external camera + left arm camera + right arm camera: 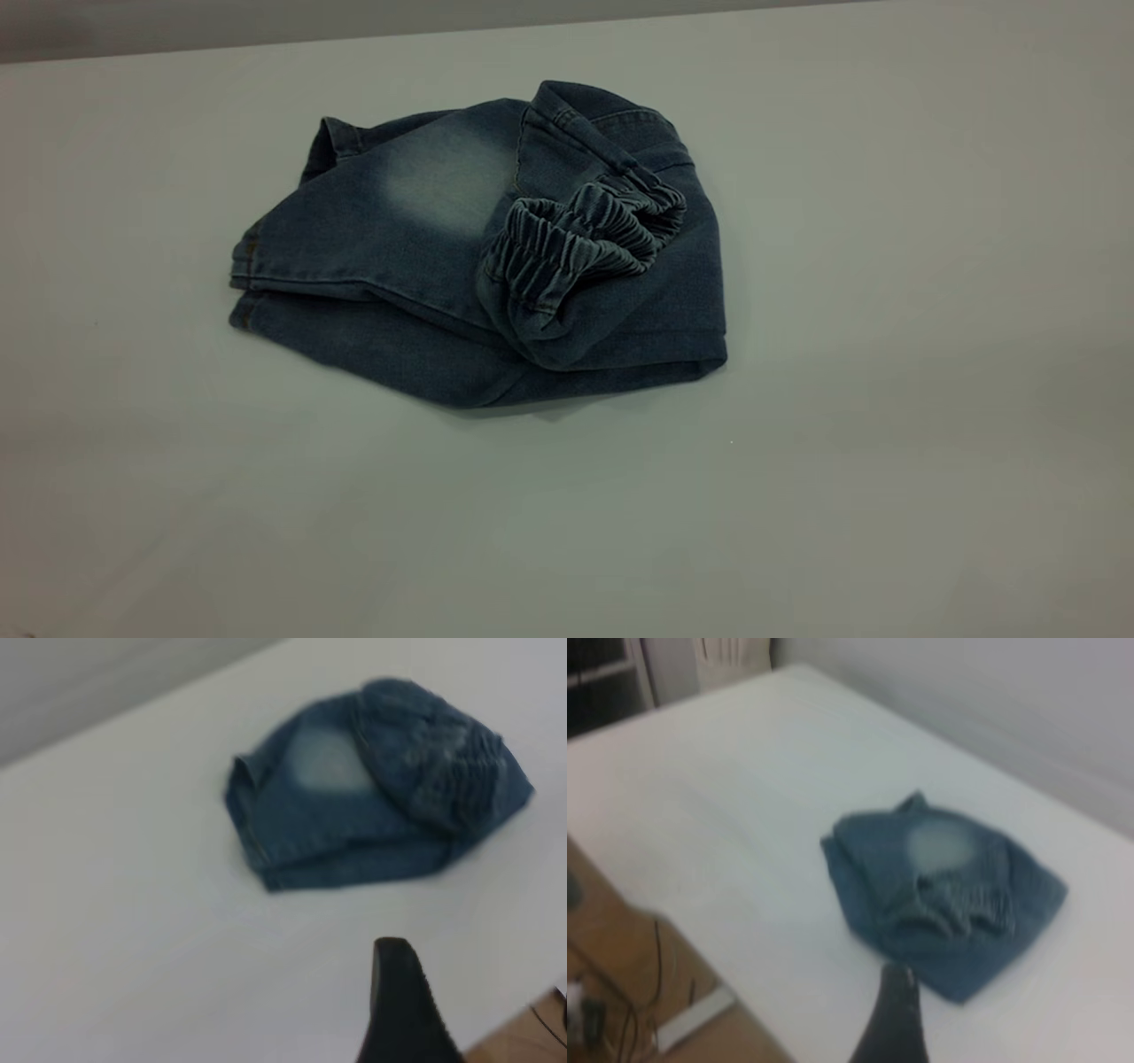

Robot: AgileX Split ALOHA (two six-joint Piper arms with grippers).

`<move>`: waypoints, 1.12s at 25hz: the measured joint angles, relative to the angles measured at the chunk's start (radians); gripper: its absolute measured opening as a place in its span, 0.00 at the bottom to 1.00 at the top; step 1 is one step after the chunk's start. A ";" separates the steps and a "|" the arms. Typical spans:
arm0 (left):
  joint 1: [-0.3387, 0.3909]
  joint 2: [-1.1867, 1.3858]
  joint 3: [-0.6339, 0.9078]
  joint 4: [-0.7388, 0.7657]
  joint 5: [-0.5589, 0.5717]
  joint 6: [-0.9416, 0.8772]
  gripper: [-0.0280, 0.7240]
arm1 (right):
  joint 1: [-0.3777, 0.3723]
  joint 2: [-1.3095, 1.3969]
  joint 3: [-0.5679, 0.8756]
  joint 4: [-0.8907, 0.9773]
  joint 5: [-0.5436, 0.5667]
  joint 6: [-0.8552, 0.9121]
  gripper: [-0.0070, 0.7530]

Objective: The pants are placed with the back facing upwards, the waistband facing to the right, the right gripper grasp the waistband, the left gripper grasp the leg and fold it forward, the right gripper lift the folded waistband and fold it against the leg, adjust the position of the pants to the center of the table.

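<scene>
– The pants (461, 266) lie folded a little far and left of the worktop's (886, 443) middle, with the waistband (576, 244) bunched on top. What could spoil it?

– That waistband sits loose. I'd guess a careless nudge toward the centre could drag the top layer and open the fold.

– And the hands?

– Both hang back at the near side, clear of the cloth. Only one dark finger of each shows, so I cannot tell if they're open.

– Any label or writing?

– None showing.

pants (425, 257) folded in a bundle on surface (886, 443), waistband (580, 244) lying on top, toward bundle's right
</scene>
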 joint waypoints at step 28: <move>0.000 0.001 0.211 -0.235 -0.067 0.056 0.57 | -0.001 -0.246 0.286 -0.034 0.019 0.048 0.73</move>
